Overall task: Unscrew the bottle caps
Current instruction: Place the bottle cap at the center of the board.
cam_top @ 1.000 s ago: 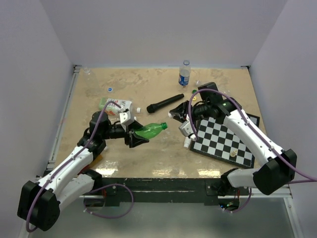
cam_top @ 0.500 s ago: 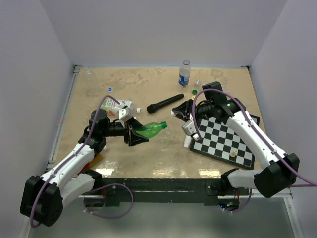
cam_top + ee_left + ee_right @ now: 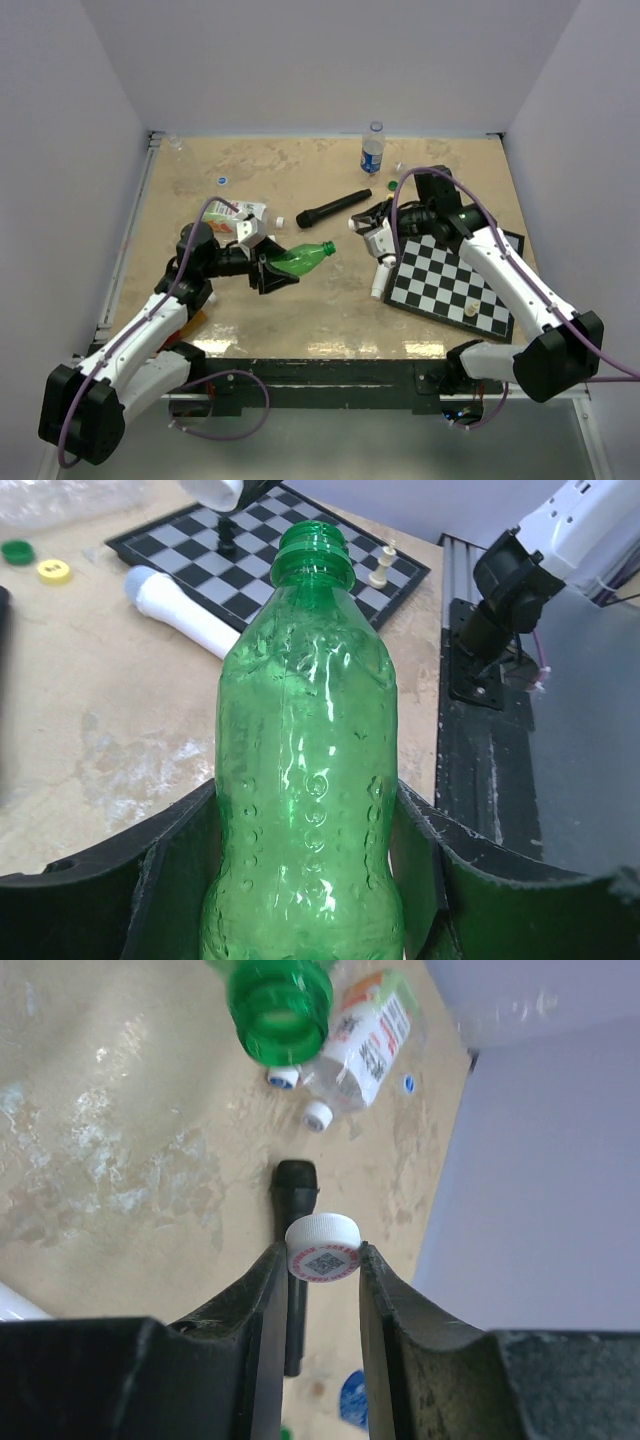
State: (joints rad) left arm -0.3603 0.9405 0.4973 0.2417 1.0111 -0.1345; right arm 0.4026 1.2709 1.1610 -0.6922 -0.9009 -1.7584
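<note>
Your left gripper (image 3: pixel 277 270) clamps one green bottle (image 3: pixel 302 260), its neck bare. Your right gripper (image 3: pixel 321 1264) pinches one white cap (image 3: pixel 322 1245). One green cap (image 3: pixel 17 551) and one yellow cap (image 3: pixel 53 571) lie loose.

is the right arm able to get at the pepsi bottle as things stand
Probably not yet: the right gripper is shut on a white cap, though the way to the Pepsi bottle looks free.

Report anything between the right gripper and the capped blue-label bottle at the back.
One end of the black microphone and a green cap lie roughly between the right gripper, shut on a white cap, and that bottle.
</note>
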